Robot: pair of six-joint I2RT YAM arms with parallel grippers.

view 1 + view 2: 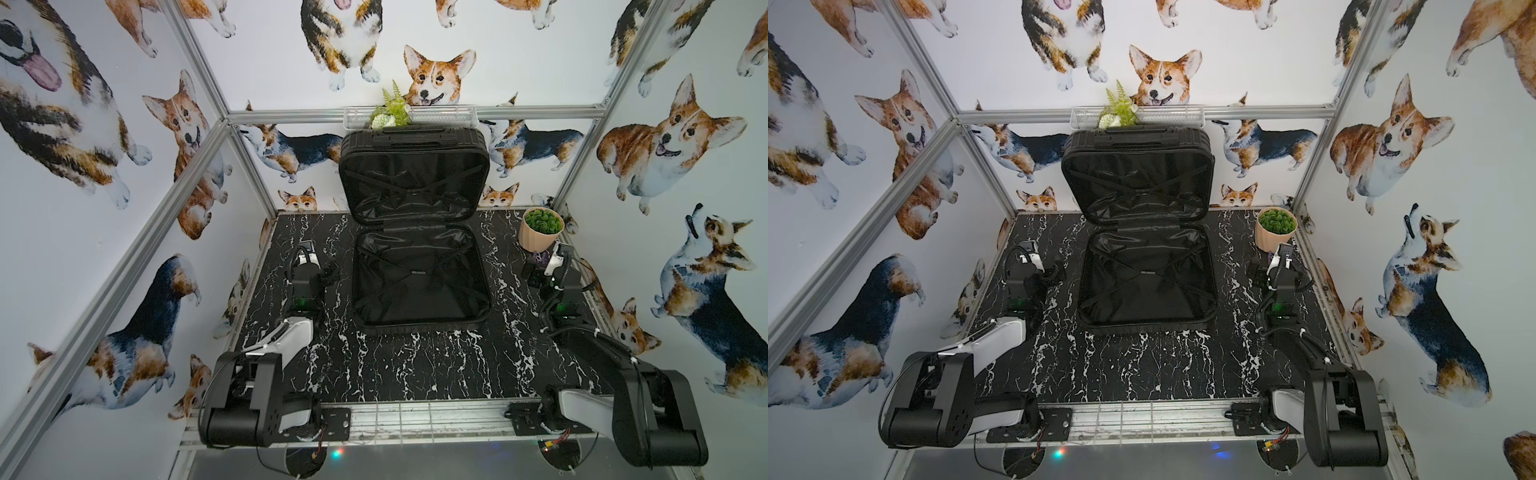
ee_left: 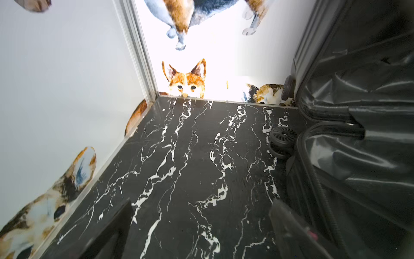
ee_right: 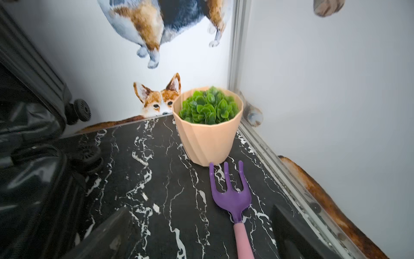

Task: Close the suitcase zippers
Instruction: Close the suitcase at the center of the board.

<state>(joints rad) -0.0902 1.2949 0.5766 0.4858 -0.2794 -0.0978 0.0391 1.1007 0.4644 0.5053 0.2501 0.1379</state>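
We find the suitcase [image 1: 419, 274] mid-table [image 1: 415, 365], lying open with its far half propped upright, zippers [image 1: 420, 323] wholly unclosed, left gripper [image 2: 201, 208] and right gripper [image 3: 201, 210] spread wide, empty, flanking it: all work left.

White walls [image 1: 266, 62] printed with corgis are braced by an aluminium frame [image 1: 540, 111]. Ahead of the left fingers [image 2: 112, 228], they are met by a black, white-veined counter [image 2: 190, 157].
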